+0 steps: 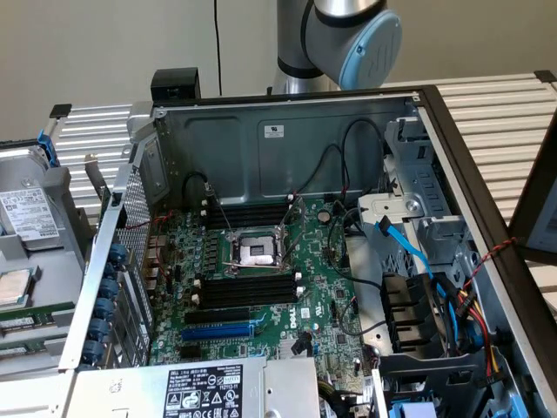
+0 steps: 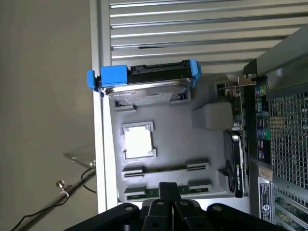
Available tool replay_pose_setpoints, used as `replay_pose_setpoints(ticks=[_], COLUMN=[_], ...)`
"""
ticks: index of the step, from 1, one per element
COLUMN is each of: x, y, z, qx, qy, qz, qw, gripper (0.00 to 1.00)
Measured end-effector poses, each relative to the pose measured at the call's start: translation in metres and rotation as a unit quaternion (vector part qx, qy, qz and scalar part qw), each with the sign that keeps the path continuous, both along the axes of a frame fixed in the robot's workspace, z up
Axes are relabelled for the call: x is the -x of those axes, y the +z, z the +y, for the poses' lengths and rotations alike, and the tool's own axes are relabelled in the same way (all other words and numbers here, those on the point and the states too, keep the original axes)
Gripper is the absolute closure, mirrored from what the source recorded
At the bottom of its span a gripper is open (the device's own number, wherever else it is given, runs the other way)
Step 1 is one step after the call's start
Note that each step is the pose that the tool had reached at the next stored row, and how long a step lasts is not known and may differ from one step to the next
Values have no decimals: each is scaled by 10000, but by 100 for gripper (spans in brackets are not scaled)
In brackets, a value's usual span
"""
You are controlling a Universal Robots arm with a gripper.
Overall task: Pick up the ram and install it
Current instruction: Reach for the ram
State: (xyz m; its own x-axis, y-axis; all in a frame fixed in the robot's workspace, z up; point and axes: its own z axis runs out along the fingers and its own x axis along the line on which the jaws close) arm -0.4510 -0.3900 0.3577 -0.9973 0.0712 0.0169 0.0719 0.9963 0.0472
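On the exterior view's left, a grey parts tray (image 1: 61,252) sits just beside the open computer case (image 1: 287,122). From the wrist camera I can see what it carries: a hard drive (image 2: 144,84) clipped in a blue bracket, then a square processor chip (image 2: 138,142) in its own pocket. Beyond that is the ram (image 2: 144,193), a thin green stick set on edge in a long holder at the end of the tray away from the drive. The gripper (image 2: 168,186) hangs over that holder. Its dark fingers are pressed together and I can see nothing between them. Whether the tips touch the ram I cannot tell.

In the middle of the case lies the green motherboard (image 1: 331,287). Its processor socket (image 1: 255,252) has rows of black memory slots (image 1: 248,292) on either side, and a blue expansion slot (image 1: 218,331) lies nearer the camera. Behind the case's back wall rises the arm (image 1: 370,48), a silver joint with a pale blue cap.

Toward the exterior view's right, a light blue cable (image 1: 409,248) runs down past the drive cage, and red and yellow wires (image 1: 487,348) bunch near the case's edge.
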Motion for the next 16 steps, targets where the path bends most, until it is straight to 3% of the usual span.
replay_pose_setpoints(ticks=[4,7,11,16], x=[0,1,1,1], y=[0,-2,-5,-7], z=[0,0,0,0], qx=[0,0,0,0], qy=[1,256,714,1167], qz=[0,0,0,0], qw=[10000,9997,9975,9932], gripper=[89,89,89,89])
